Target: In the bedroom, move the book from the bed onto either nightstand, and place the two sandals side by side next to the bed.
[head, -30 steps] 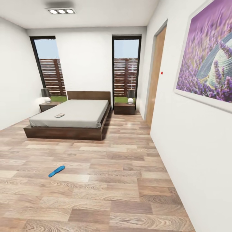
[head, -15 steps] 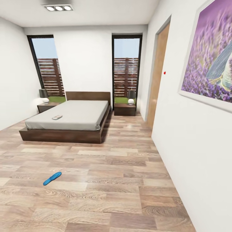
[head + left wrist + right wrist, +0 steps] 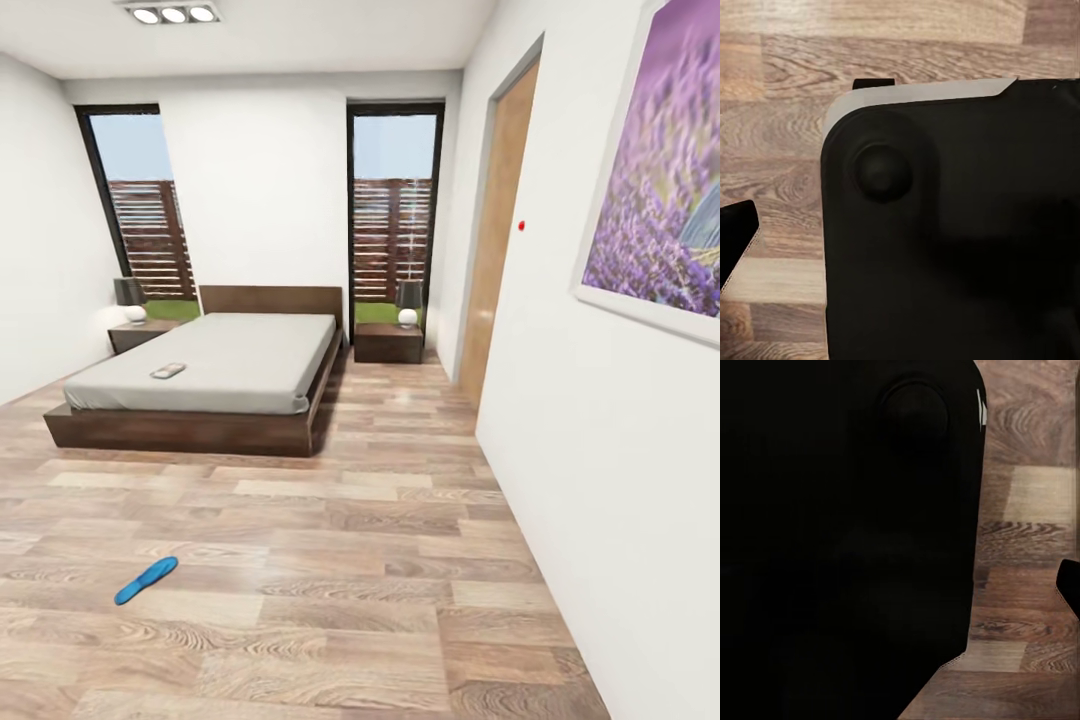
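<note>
The bed [image 3: 200, 375] stands at the far left of the bedroom, its pale mattress on a dark wooden frame. The book [image 3: 168, 371] lies flat on the mattress near its left side. One blue sandal [image 3: 146, 581] rests on the plank floor well short of the bed. A dark nightstand [image 3: 388, 342] stands right of the headboard and another nightstand [image 3: 135, 335] left of it, each with a lamp. The wrist views look down on my black base. One of the left fingertips [image 3: 736, 241] and one of the right fingertips [image 3: 1069, 585] poke in at the frame edges.
A white wall with a framed purple flower picture [image 3: 660, 190] runs close along my right. A wooden door [image 3: 497, 230] stands further along that wall. Two tall windows [image 3: 392, 225] show a slatted fence. Open plank floor [image 3: 350, 560] stretches between me and the bed.
The whole head view has shifted: the camera has rolled forward. The bed, book and sandal have not moved on their own.
</note>
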Tool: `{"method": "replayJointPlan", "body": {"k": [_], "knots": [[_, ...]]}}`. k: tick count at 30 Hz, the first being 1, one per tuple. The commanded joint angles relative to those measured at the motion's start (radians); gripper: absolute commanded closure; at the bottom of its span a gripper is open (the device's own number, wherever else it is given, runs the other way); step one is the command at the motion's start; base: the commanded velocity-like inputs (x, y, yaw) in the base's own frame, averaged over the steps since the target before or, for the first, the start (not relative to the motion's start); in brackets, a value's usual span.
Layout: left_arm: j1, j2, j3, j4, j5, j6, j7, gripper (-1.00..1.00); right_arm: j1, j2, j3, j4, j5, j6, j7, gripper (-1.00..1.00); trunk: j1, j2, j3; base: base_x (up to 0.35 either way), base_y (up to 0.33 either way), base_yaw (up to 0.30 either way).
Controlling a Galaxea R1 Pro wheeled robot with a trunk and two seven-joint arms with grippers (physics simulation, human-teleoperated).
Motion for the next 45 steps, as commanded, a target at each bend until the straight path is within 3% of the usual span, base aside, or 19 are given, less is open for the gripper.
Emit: {"method": "replayJointPlan", "body": {"k": [1, 45], "knots": [[0.000, 0.000, 0.000, -0.001, 0.000, -0.002, 0.000, -1.00, 0.000, 0.000, 0.000, 0.000, 0.000, 0.000, 0.000, -1.00, 0.001, 0.000, -0.001, 0.322, 0.000, 0.000], [0.000, 0.000, 0.000, -0.001, 0.000, -0.001, 0.000, -1.00, 0.000, 0.001, 0.000, 0.000, 0.000, 0.000, 0.000, -1.00, 0.001, 0.000, -0.001, 0.322, 0.000, 0.000]]}}
